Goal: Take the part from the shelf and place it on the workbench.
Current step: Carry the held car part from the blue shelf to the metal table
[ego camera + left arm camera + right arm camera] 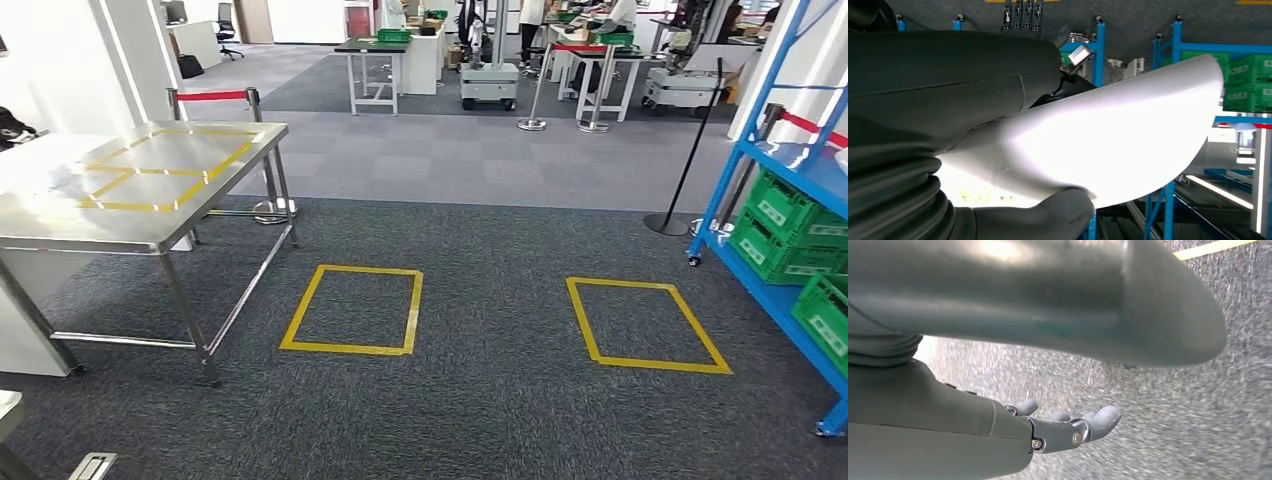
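A: Where is our part right now?

B: It is in our left hand (923, 130). The white part (1108, 145) is big and curved, like a smooth shell. Our thumb is under it and our dark fingers are over it, so we are holding it tight.

A: And our right hand (1063, 427)?

B: It holds nothing. The fingers are stretched out and a little apart, and the grey carpet (1158, 410) is under it.

A: So where do we go?

B: To the workbench (150, 190). It is the shiny metal table ahead of us on our left, with yellow tape lines (165, 165) on top. The blue shelf (790, 170) with the green crates (790, 225) is on our right side.

A: We think the picking-up part is done. Now we carry and put down.

B: Yes. We should turn toward the table and walk slowly. There is a yellow square (355, 310) on the floor near the table. It may be a good place to stand, but we are only guessing.

A: What must we be careful about?

B: The part is wide and looks smooth, so it could slip or bump the table edge. We keep our hold firm, lift it above the table top, and lower it flat inside the yellow lines. We let go only when it rests on the table.
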### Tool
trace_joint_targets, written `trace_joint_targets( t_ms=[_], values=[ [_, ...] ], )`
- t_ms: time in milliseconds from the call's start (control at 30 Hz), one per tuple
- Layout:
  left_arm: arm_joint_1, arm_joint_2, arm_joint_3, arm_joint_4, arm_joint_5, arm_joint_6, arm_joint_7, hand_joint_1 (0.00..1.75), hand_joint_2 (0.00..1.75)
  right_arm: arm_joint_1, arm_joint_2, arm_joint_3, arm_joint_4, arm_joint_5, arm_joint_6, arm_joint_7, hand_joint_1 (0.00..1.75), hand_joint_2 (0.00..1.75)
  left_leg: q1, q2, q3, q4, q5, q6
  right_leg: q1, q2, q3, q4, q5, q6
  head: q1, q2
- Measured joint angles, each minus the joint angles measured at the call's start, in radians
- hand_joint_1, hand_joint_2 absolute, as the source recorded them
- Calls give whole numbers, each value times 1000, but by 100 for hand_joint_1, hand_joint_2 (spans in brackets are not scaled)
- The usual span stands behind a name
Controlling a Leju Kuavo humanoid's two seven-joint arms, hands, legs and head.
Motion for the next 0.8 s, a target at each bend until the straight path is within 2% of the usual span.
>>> trace_joint_targets(
  t_ms=[33, 67, 133, 167, 200, 267, 300, 333, 367, 400, 433, 467, 533, 567, 633, 667, 733, 767, 800],
  values=[
    [0, -1, 0, -2, 0, 0, 0, 175, 175, 0, -2, 2, 0, 0, 0, 0, 0, 0, 0, -12, -3, 1, 1, -5, 0, 14, 18, -41, 11, -2, 0, 0],
    [0, -2, 0, -3, 1, 0, 0, 175, 175, 0, -3, 3, 0, 0, 0, 0, 0, 0, 1, -22, -6, 0, 3, -12, 2, 22, 24, -58, 11, -3, 1, 0],
    [4, -1, 0, -4, 1, 2, -2, 175, 175, -2, -4, 7, 0, 3, 1, 0, 0, 0, 4, -40, -14, -6, 8, -26, 2, 1, 28, -65, 16, -10, 1, 0],
    [6, 2, 0, -4, 0, 4, -5, 175, 175, -4, -4, 8, 0, 7, 1, 0, 0, 0, 3, -28, -18, -2, 5, -32, 1, -10, 31, -70, 20, -17, 0, 0],
    [8, 5, 0, -4, 0, 5, -8, 175, 175, -6, -4, 11, 0, 14, 1, 0, 0, 0, 1, -4, -29, 16, -7, -36, 0, -22, 34, -76, 23, -25, -2, 0],
    [10, 19, 0, -5, -3, 1, -29, 175, 175, -8, -4, 18, 0, 31, 5, 0, 0, 0, 0, 64, -74, 114, -61, -41, 2, -48, 37, -82, 25, -36, -7, 0],
    [11, 29, 0, -9, -4, -3, -42, 175, 175, -7, -4, 22, 0, 35, 7, 0, 0, 0, 1, 84, -105, 178, -91, -44, 3, -62, 37, -81, 24, -39, -9, 0],
    [15, 39, 0, -17, -7, -6, -53, 175, 175, -5, -4, 24, 0, 33, 9, 0, 0, 0, 3, 94, -132, 232, -111, -48, 5, -77, 38, -81, 22, -40, -9, 0],
    [19, 48, 0, -29, -10, -4, -59, 175, 175, -3, -4, 26, 0, 25, 10, 0, 0, 0, 6, 98, -145, 259, -114, -51, 5, -92, 38, -81, 21, -40, -10, 0],
    [24, 55, 1, -44, -16, 0, -55, 175, 175, 1, -4, 25, 0, 14, 9, 0, 0, 0, 8, 102, -138, 248, -98, -53, 5, -106, 40, -80, 18, -39, -12, 0],
    [28, 59, 0, -59, -21, 6, -45, 175, 175, 6, -3, 24, 0, 2, 6, 0, 0, 0, 10, 111, -113, 201, -68, -55, 4, -122, 43, -80, 15, -37, -13, 0],
    [28, 62, -2, -69, -26, 10, -30, 175, 175, 11, -1, 21, 0, -10, 0, 0, 0, 0, 12, 131, -76, 131, -38, -57, 5, -136, 47, -78, 10, -32, -14, 0],
    [17, 58, -12, -74, -29, 6, 14, 175, 175, 22, 4, 8, 0, -42, -17, 0, 0, 0, 8, 163, -18, 23, -1, -48, 9, -160, 52, -72, 1, -21, -15, 0],
    [7, 55, -18, -69, -28, 0, 37, 175, 175, 26, 9, -2, 0, -59, -26, 0, 0, 0, 5, 168, -9, 4, 1, -40, 11, -170, 53, -70, -2, -15, -14, 0],
    [-17, 46, -30, -51, -24, -9, 73, 175, 175, 30, 19, -22, 1, -88, -43, 0, 0, 0, 1, 148, -12, 4, 1, -24, 11, -187, 56, -71, -4, -6, -11, 0],
    [-29, 40, -33, -41, -23, -11, 85, 175, 175, 30, 24, -32, 0, -98, -49, 0, 0, 0, 2, 139, -13, 3, 3, -18, 8, -177, 56, -67, -8, 0, -10, 0],
    [-51, 27, -35, -26, -22, -11, 99, 175, 175, 31, 32, -48, 0, -109, -56, -1, 0, 0, 6, 119, -12, -1, 7, -5, 2, -120, 34, -14, -42, 9, -7, 0],
    [-62, 20, -35, -21, -21, -10, 103, 175, 175, 34, 35, -54, 1, -111, -57, -1, 0, 0, 7, 108, -12, -2, 9, -1, 0, -85, 7, 41, -70, 12, -5, 0],
    [-72, 16, -36, -18, -20, -9, 104, 175, 175, 38, 37, -59, 1, -110, -57, -1, 0, 0, 7, 96, -13, -2, 10, 3, 0, -65, -27, 109, -100, 13, -2, 0]
  ],
)
